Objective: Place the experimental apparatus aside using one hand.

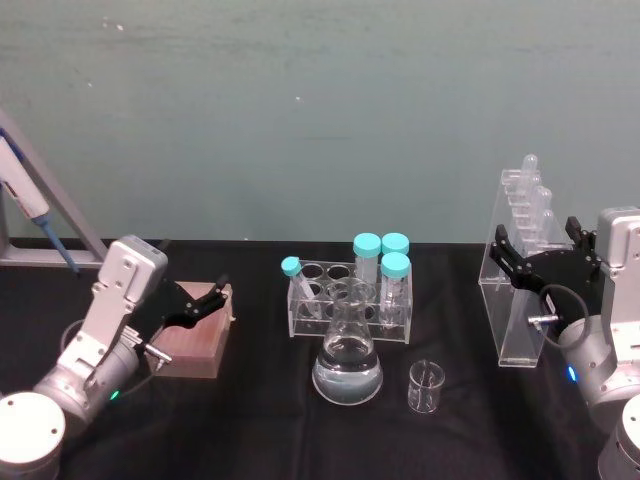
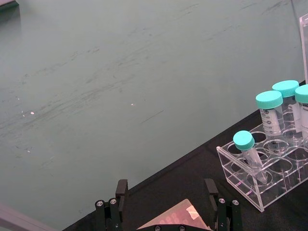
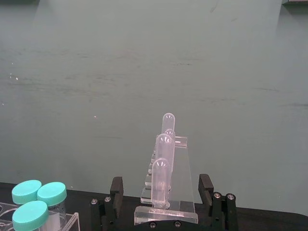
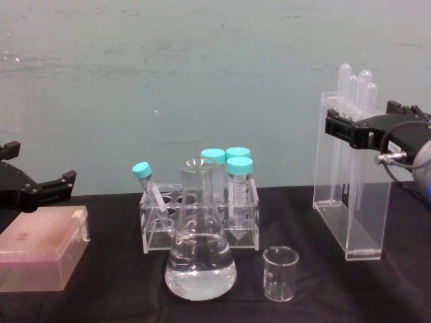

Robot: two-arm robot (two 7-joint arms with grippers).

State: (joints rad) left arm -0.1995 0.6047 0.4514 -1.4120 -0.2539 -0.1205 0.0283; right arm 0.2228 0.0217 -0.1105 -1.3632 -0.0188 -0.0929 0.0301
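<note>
The tall clear acrylic stand (image 1: pixel 512 320) holding long test tubes (image 3: pixel 163 144) stands upright on the black table at the right. My right gripper (image 1: pixel 540 250) is open, one finger on each side of the stand's upper part (image 4: pixel 350 208), and I see small gaps beside the stand in the right wrist view. The conical flask (image 1: pixel 347 365) with clear liquid sits at the table's middle front, and the small glass beaker (image 1: pixel 425 387) stands just to its right. My left gripper (image 1: pixel 212 300) is open at the left, hovering over a pink box.
A clear rack (image 1: pixel 350 300) of teal-capped tubes stands behind the flask. The pink box (image 1: pixel 195 345) lies at the left under the left gripper. A blue pipettor (image 1: pixel 30 200) leans at the far left. A teal wall closes the back.
</note>
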